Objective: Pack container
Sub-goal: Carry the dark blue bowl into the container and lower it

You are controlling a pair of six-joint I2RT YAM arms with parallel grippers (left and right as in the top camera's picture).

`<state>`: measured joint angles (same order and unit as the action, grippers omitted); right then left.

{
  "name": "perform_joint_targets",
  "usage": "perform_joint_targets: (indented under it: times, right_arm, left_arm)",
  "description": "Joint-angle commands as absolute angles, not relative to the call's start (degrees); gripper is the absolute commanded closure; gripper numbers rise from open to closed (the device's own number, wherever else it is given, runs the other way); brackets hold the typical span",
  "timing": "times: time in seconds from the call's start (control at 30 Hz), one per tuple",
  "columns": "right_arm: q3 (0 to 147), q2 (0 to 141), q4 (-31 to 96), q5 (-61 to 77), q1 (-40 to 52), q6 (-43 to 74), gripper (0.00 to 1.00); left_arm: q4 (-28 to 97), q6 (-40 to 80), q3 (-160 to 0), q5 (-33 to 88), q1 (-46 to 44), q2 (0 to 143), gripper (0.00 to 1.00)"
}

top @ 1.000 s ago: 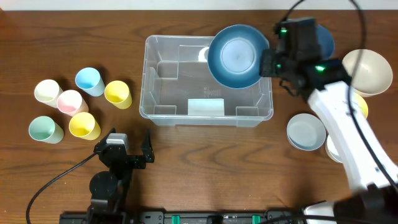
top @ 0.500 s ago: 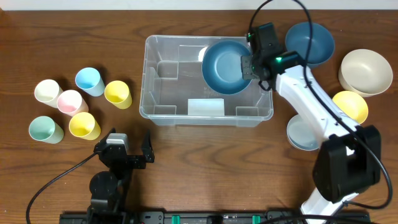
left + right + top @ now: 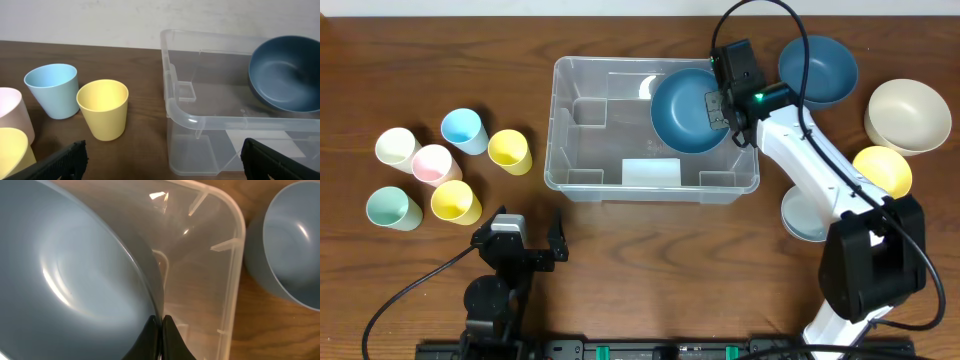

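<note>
The container (image 3: 556,120), sitting mid-worktop, looks like light, stiff, thin-walled plastic. It would likely slide if nudged, and its rolled rim is the best place to take hold. All it holds is a dark blue bowl (image 3: 688,110), tilted in its far right corner; whether the bowl touches the floor is unclear. The right gripper (image 3: 161,325) is pinched tight on the bowl's rim. The left gripper (image 3: 518,240) sits spread wide and empty near the pastel cups (image 3: 509,150).

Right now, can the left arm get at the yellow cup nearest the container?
Probably yes: the left fingers are open and empty, with bare table between them and that yellow cup.
</note>
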<state>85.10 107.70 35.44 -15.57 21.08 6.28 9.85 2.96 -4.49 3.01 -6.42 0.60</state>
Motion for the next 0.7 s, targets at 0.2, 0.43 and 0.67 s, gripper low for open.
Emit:
perform_joint_targets:
  times: [0.2, 0.43, 0.67]
  right_arm:
    - [85.4, 110.6, 33.6, -17.2, 21.4, 5.5, 0.99]
    - [85.4, 110.6, 32.6, -17.2, 21.4, 5.2, 0.74]
    - [85.4, 110.6, 32.6, -18.0, 21.4, 4.2, 0.71]
  left_arm:
    - [11.7, 2.8, -3.5, 3.4, -6.2, 0.2, 0.02]
    - [11.7, 2.9, -3.5, 3.4, -6.2, 0.2, 0.02]
    - [11.7, 2.8, -3.5, 3.4, -6.2, 0.2, 0.02]
